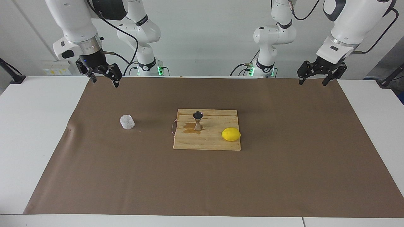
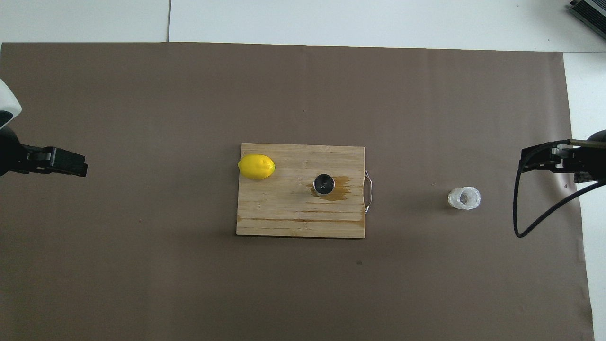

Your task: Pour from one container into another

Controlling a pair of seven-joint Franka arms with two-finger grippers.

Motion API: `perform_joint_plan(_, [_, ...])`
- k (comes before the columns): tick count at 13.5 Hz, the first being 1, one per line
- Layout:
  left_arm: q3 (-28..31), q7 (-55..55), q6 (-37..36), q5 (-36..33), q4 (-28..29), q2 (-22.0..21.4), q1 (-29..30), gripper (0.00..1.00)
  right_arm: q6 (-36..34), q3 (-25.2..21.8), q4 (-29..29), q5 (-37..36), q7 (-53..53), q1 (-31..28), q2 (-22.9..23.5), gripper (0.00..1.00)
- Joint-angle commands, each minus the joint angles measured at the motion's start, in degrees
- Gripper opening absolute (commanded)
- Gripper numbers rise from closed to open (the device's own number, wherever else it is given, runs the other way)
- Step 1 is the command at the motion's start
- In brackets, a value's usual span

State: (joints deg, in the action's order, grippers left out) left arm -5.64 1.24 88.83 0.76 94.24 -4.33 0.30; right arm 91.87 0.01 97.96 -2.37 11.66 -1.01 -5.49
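Surface [image 1: 47,104]: white, under a brown mat [image 1: 284,176].
Cutting board [image 1: 214,142]: at the mat's middle; a brownish wet patch around the jigger's foot.
Left gripper [image 1: 318,80]: jaws apart, empty, over the mat's edge at its own end; waiting.
Right gripper [image 1: 104,79]: jaws apart, empty, over the mat's edge at its own end.
Lemon [image 1: 231,134]: on the board, toward the left arm's end.
Glass cup [image 1: 127,122]: upright on the mat, toward the right arm's end, well apart from the board.
Jigger [image 1: 197,121]: upright on the board.
Risk: narrow-waisted jigger may tip if nudged; small mouth invites more spill.
Views: overhead shows open mouths of cup [image 2: 464,198] and jigger [image 2: 324,184]; facing view shows gripper height.
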Motion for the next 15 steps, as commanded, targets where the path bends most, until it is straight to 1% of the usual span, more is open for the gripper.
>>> perform_joint_plan(1, [0.19, 0.16, -0.59, 0.56, 1.04, -1.3, 0.14, 1.0, -0.9, -2.38, 0.74, 1.05, -2.17, 1.36, -0.66, 1.0])
perform_joint_plan(7, [0.19, 0.16, -0.5, 0.56, 1.04, -1.3, 0.14, 1.0, -1.96, -1.68, 0.65, 1.05, -1.73, 1.28, -0.66, 1.0])
perform_joint_plan(9, [0.19, 0.16, -0.5, 0.56, 1.04, -1.3, 0.14, 1.0, -1.96, 0.25, -0.22, 0.62, -1.82, -0.12, -0.05, 1.0])
perform_joint_plan(12, [0.1, 0.25, -0.59, 0.56, 1.12, -1.3, 0.14, 1.0, -2.74, 0.61, -2.94, 0.96, -1.82, -0.83, 1.97, 1.0])
perform_joint_plan(15, [0.1, 0.25, -0.5, 0.56, 1.04, -1.3, 0.14, 1.0, -3.1, 1.05, -2.78, 1.4, -2.26, -0.57, 1.8, 1.0])
